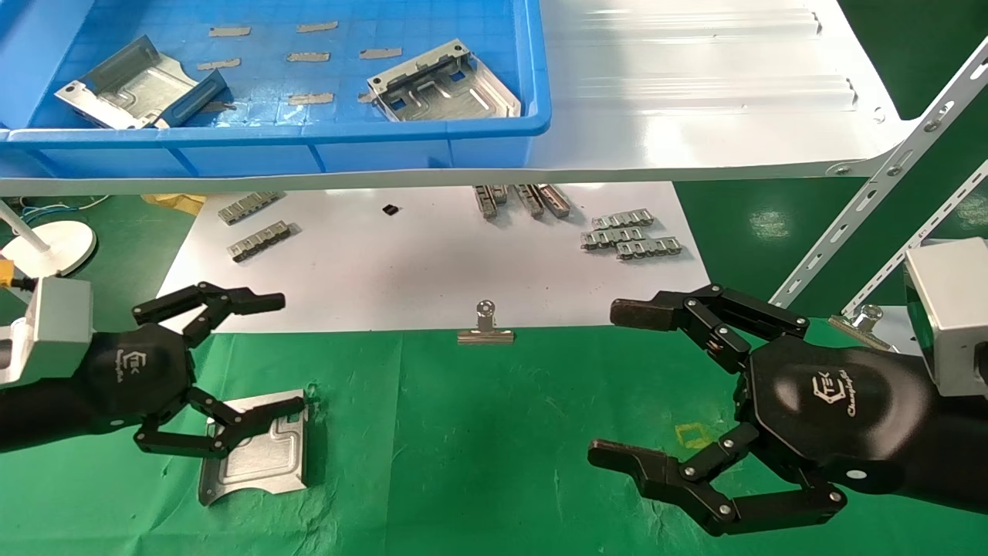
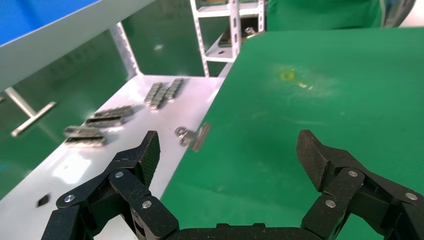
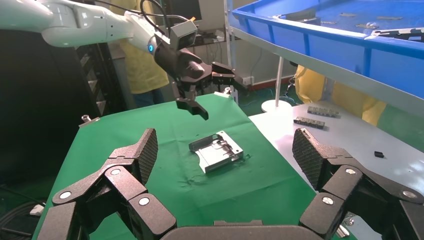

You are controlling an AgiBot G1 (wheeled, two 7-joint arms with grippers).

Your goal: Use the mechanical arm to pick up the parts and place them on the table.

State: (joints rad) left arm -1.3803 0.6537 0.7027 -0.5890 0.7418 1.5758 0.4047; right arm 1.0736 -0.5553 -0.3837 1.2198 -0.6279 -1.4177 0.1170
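One silvery part (image 1: 255,452) lies flat on the green table (image 1: 478,440) at the near left. It also shows in the right wrist view (image 3: 216,151). My left gripper (image 1: 282,351) is open and empty. In the head view its lower finger overlaps the part's far edge; the right wrist view shows this gripper (image 3: 215,95) raised above the part and clear of it. The left wrist view shows its gripper (image 2: 227,150) open over bare cloth. Two more parts (image 1: 135,85) (image 1: 444,85) lie in the blue bin (image 1: 270,135). My right gripper (image 1: 617,384) (image 3: 225,145) is open and empty over the cloth at the right.
The bin stands on a glossy white shelf (image 1: 695,93) above the work area. A white board (image 1: 432,262) beyond the cloth holds grey link strips (image 1: 629,235). A metal binder clip (image 1: 485,328) sits at the edge between board and cloth. Slotted shelf struts (image 1: 888,177) rise at the right.
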